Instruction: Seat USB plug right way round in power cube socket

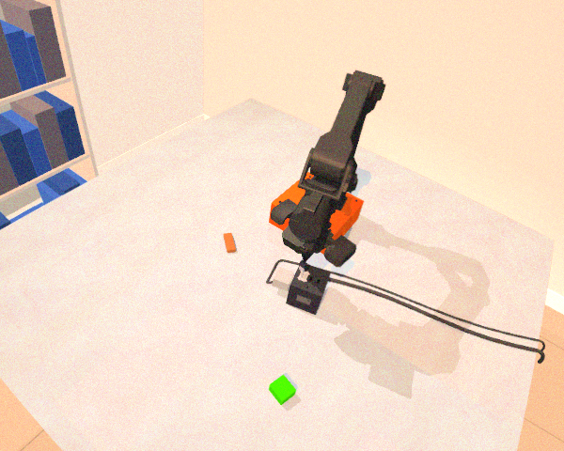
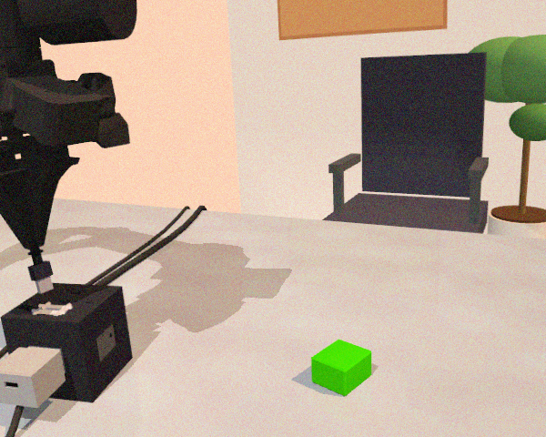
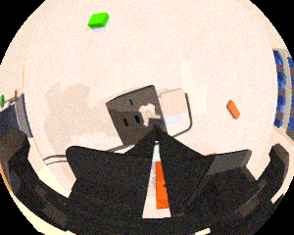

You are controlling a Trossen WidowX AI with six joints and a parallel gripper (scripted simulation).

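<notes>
The black power cube (image 1: 304, 297) (image 2: 38, 336) (image 3: 119, 104) stands upright on the table. Dark slots and a pale irregular patch show on its top. My gripper (image 1: 305, 257) (image 2: 35, 252) (image 3: 156, 135) points down over the cube and is shut on the USB plug. The plug (image 2: 41, 271) has a dark body, with its pale metal end pointing down, slightly tilted. In the exterior view the whole metal end shows, out of the socket and close above the cube's top. Which way round the plug is, and whether it lines up with the socket, I cannot tell.
A white adapter (image 2: 11, 383) (image 3: 172, 102) sits against the cube's side. Two black cables (image 1: 418, 306) (image 2: 146, 251) run to the table's right edge. A green block (image 1: 282, 389) (image 2: 341, 367) (image 3: 98, 21) and a small orange block (image 1: 229, 242) (image 3: 233, 109) lie apart from the cube.
</notes>
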